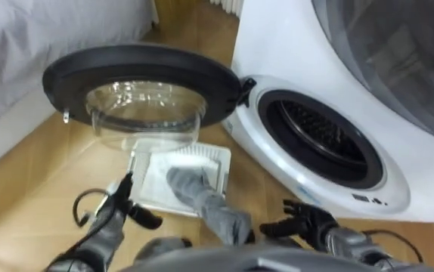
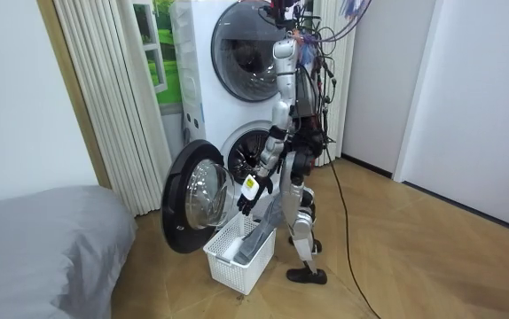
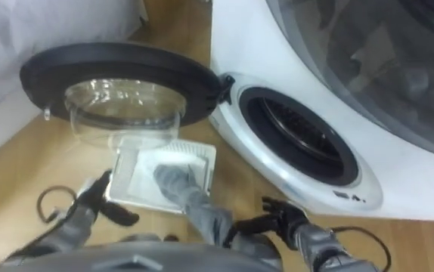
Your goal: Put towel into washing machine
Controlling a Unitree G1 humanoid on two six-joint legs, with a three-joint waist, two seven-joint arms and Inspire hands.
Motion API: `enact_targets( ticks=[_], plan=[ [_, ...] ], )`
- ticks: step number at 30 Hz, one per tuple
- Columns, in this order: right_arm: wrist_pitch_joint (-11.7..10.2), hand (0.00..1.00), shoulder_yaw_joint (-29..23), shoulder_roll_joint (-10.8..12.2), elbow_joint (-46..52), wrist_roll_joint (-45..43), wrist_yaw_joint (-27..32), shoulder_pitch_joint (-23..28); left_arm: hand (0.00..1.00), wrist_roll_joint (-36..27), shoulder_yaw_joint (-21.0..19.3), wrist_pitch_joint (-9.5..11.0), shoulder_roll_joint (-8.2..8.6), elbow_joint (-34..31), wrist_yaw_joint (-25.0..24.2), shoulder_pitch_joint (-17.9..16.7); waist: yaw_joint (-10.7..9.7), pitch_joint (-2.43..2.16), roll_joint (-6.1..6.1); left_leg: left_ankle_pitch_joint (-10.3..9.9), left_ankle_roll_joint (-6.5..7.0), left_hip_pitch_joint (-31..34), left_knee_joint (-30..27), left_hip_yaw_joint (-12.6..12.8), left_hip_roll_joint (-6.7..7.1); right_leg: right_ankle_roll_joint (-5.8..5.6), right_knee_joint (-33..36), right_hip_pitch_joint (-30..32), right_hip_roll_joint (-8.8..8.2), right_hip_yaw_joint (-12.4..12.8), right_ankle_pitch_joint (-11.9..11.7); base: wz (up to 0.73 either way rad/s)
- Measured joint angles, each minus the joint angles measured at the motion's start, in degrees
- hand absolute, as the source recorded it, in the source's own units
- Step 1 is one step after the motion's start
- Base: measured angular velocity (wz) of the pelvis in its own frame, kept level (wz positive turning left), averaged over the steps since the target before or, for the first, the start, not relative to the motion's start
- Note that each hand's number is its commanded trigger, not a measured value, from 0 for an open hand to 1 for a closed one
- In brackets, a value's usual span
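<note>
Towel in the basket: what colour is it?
Grey; the towel shows best in the left eye view.

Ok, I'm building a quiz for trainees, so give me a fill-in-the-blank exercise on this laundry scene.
1. The washing machine's round door stands ___.
2. A grey ___ trails out of the white laundry basket.
3. The laundry basket stands on the wooden ___.
Missing words: open; towel; floor.

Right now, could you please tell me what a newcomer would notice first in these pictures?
The washing machine's round door stands wide open beside the dark drum opening. Below the door, a grey towel spills over the rim of a white laundry basket on the floor.
</note>
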State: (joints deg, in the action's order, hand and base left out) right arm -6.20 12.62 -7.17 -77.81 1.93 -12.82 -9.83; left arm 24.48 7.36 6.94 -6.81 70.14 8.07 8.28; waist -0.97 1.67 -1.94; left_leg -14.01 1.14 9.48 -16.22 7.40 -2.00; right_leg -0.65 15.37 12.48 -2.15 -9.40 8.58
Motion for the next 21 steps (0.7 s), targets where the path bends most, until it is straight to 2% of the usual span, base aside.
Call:
enact_targets(
  ticks=[1,3,8,10,13,15,17,19,21],
  plan=[
    [0.0,0.0,0.02,0.28,-0.36,-0.96,0.46,-1.57,0.0,0.65,0.76,0.02,0.32,0.79,-0.01,1.4,-0.68,0.46,0.04,0.0,0.0,1.87,-1.51,-0.02,-0.12,0.01,1.87,2.13,-0.17,0.13,0.0,-0.07],
    [-0.09,0.0,0.11,0.35,-0.23,-1.25,1.58,-3.22,0.0,1.69,1.7,0.29,0.92,1.3,-0.16,3.52,-0.66,1.29,-0.06,-0.01,-0.01,4.54,-3.28,0.1,-0.17,0.03,4.02,5.14,-0.39,0.51,0.02,-0.09],
    [-0.05,0.0,1.18,0.72,0.53,-2.28,4.14,-6.63,0.0,6.99,3.39,0.85,1.27,2.08,0.04,9.18,-1.1,2.17,-0.58,-0.02,-0.01,14.62,-7.94,0.34,-0.03,0.49,10.26,15.98,-1.24,1.18,0.3,0.02],
    [0.0,0.0,2.18,0.82,1.39,-2.11,4.74,-7.46,0.0,7.71,5.27,0.86,1.28,2.43,0.47,11.02,-1.52,2.52,-0.49,-0.02,0.0,18.18,-9.61,0.3,0.08,0.69,11.64,19.37,-1.53,1.22,0.42,0.06],
    [-0.15,0.0,5.73,0.98,3.81,-0.58,5.65,-9.05,0.0,9.38,10.98,0.87,1.17,2.47,2.5,14.75,-2.38,3.15,0.01,-0.21,0.28,26.22,-14.77,0.32,-0.26,1.41,13.77,25.87,-1.73,1.47,0.69,0.02],
    [-0.29,0.0,6.33,1.19,4.76,-0.16,5.81,-9.38,0.0,12.04,12.47,1.06,1.24,2.46,3.55,16.12,-3.18,3.42,0.19,-0.47,0.66,28.9,-16.31,0.42,-0.41,1.85,15.66,28.73,-1.82,1.56,0.74,0.02],
    [-0.32,0.0,6.35,1.16,6.17,0.38,5.89,-9.38,0.0,13.37,13.99,1.11,1.16,2.44,4.43,17.31,-3.92,3.49,0.22,-0.79,0.8,31.53,-18.27,0.64,-0.51,2.2,17.82,31.74,-1.94,2.08,0.78,-0.05],
    [-0.3,0.0,6.55,1.02,7.21,2.34,6.03,-9.89,0.0,13.87,16.07,1.15,1.07,2.18,5.44,19.05,-4.29,3.69,0.34,-1.69,1.06,35.05,-21.19,1.76,-1.34,2.49,20.27,35.79,-1.52,3.59,0.7,-0.26],
    [-0.3,0.0,7.55,0.79,8.53,3.68,5.95,-10.82,0.0,13.91,17.47,1.27,0.89,2.13,6.36,20.2,-4.59,3.73,0.32,-2.19,1.1,37.63,-23.47,2.15,-1.51,2.8,22.45,38.76,-1.6,4.33,0.72,-0.25]
  ],
)
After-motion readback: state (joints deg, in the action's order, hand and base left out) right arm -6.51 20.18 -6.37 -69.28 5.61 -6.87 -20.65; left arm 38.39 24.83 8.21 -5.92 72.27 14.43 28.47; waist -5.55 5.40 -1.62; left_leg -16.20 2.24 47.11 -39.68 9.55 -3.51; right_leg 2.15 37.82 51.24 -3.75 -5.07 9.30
